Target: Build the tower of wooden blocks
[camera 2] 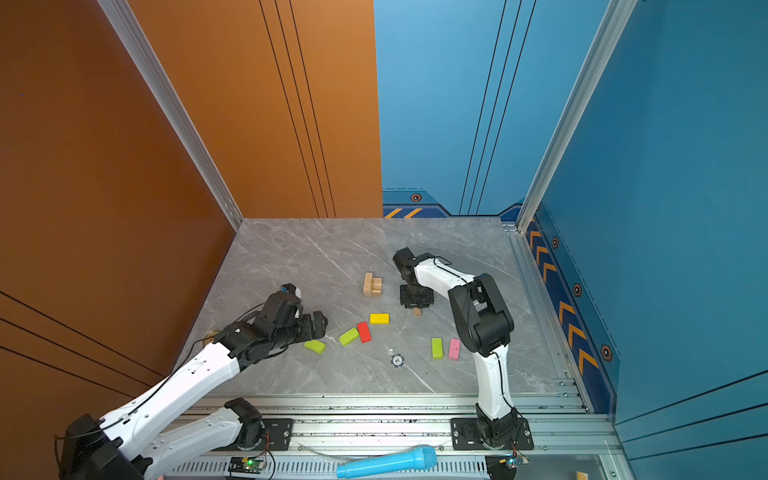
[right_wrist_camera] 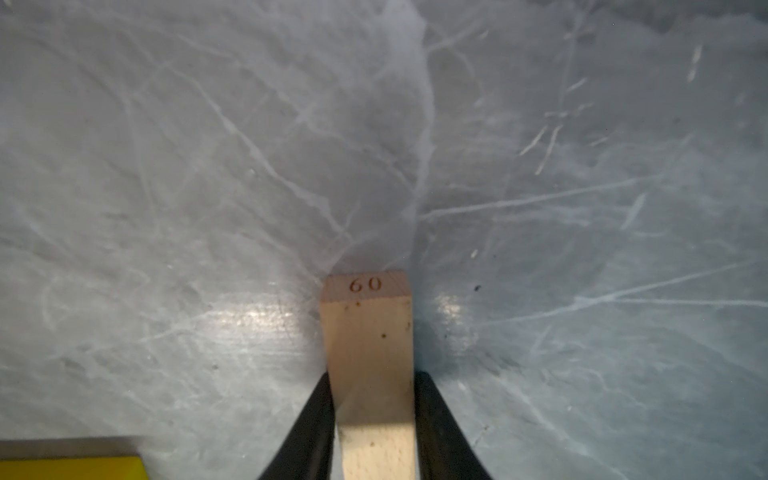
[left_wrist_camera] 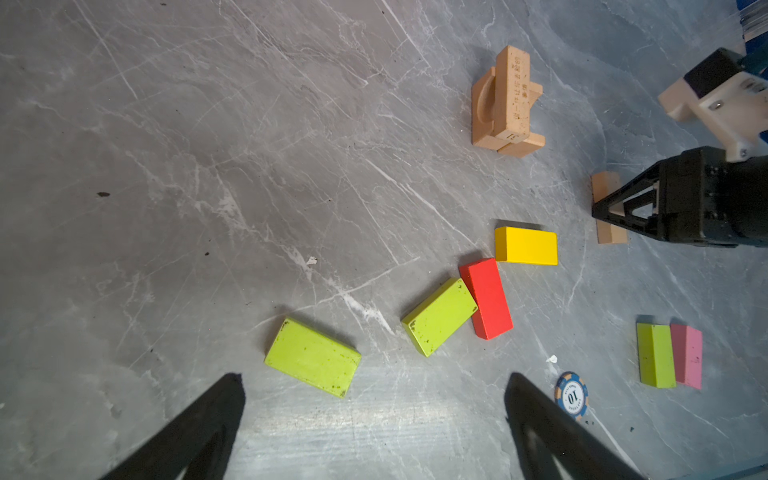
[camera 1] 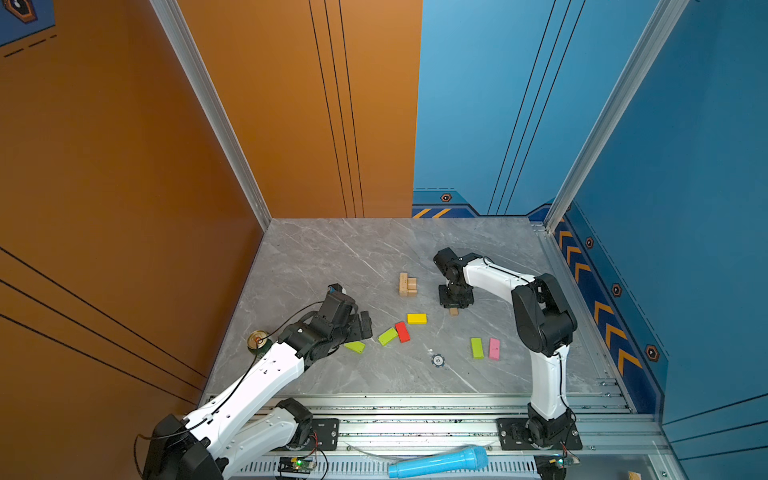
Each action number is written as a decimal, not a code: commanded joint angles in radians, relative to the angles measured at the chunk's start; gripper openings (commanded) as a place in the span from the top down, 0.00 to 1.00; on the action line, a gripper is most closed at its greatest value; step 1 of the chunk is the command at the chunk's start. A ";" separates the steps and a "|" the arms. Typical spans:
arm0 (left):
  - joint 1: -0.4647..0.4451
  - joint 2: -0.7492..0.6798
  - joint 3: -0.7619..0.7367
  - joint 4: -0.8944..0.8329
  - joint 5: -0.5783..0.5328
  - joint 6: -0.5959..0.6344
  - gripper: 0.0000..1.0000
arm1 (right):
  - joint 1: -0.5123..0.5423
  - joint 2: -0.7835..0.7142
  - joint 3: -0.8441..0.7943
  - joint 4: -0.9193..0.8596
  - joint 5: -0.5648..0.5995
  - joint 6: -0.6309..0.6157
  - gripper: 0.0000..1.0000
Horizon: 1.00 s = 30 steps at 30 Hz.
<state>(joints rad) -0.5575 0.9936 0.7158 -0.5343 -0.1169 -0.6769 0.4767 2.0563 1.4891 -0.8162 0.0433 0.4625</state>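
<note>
The right claw (right_wrist_camera: 374, 376) is pinching a tan block (right_wrist_camera: 365, 328) stamped 60, with its black fingers (right_wrist_camera: 320, 415) pressed against the block's 2 long sides. In both top views the claw points straight down and the block sits low at the grey marble table (camera 1: 332, 257). I cannot tell whether it rests on the surface or is raised a hair. Near it, toward the back wall, stands the tower (camera 1: 407, 284), a small cluster of plain tan pieces set against one another, clear of the claw. The left claw (left_wrist_camera: 374, 378) is spread wide above the table and holds nothing. A 1st lime green block (left_wrist_camera: 312, 357) lies flat just ahead of its 2 fingertips. Further on, a 2nd lime green block (left_wrist_camera: 439, 316) lies at an angle, touching the red block (left_wrist_camera: 486, 298). The yellow block (left_wrist_camera: 526, 246) lies just beside the red one's far end. Well apart from these, in front of the right arm, a 3rd lime green block (camera 1: 477, 348) and the pink block (camera 1: 494, 348) lie side by side, with a small gap between them. A round blue-and-white token (camera 1: 437, 360) lies between the 2 groups, nearer the front edge. A green can (camera 1: 257, 340) stands at the table's left edge beside the left arm, and a light blue microphone (camera 1: 438, 460) lies on the front rail.
</note>
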 commanded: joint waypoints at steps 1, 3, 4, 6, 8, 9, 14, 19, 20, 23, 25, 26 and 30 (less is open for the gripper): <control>-0.009 0.000 0.029 0.000 -0.019 0.013 0.01 | -0.004 0.011 -0.006 -0.005 0.003 -0.005 0.73; -0.009 0.001 0.031 0.000 -0.019 0.014 0.01 | -0.005 0.011 -0.002 -0.011 0.012 -0.002 0.76; -0.008 0.000 0.030 0.000 -0.018 0.014 0.01 | -0.006 0.011 -0.001 -0.014 0.015 0.002 0.77; -0.007 -0.001 0.030 0.000 -0.018 0.018 0.01 | -0.004 0.009 0.004 -0.019 0.023 0.012 0.79; -0.005 -0.006 0.030 -0.001 -0.017 0.022 0.01 | 0.003 0.001 0.016 -0.029 0.032 0.021 0.79; -0.003 -0.009 0.029 -0.001 -0.018 0.024 0.01 | 0.010 -0.003 0.029 -0.038 0.038 0.026 0.79; 0.018 -0.027 0.018 -0.001 -0.005 0.036 0.01 | 0.057 0.000 0.147 -0.089 0.045 0.040 0.80; 0.046 -0.040 0.006 -0.001 0.014 0.050 0.01 | 0.098 0.072 0.296 -0.128 0.038 0.066 0.80; 0.053 -0.043 0.004 -0.002 0.017 0.053 0.01 | 0.105 0.089 0.339 -0.135 0.038 0.073 0.80; 0.074 -0.055 -0.003 -0.001 0.033 0.065 0.01 | 0.121 0.139 0.425 -0.159 0.032 0.096 0.80; 0.088 -0.061 -0.008 -0.001 0.044 0.072 0.01 | 0.131 0.175 0.478 -0.176 0.028 0.104 0.80; 0.096 -0.065 -0.011 -0.001 0.049 0.075 0.01 | 0.136 0.190 0.505 -0.187 0.027 0.106 0.80; 0.124 -0.075 -0.024 0.000 0.069 0.083 0.01 | 0.148 0.240 0.580 -0.214 0.025 0.118 0.80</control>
<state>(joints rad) -0.4500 0.9318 0.7067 -0.5320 -0.0826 -0.6197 0.6167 2.2757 2.0144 -0.9596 0.0628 0.5510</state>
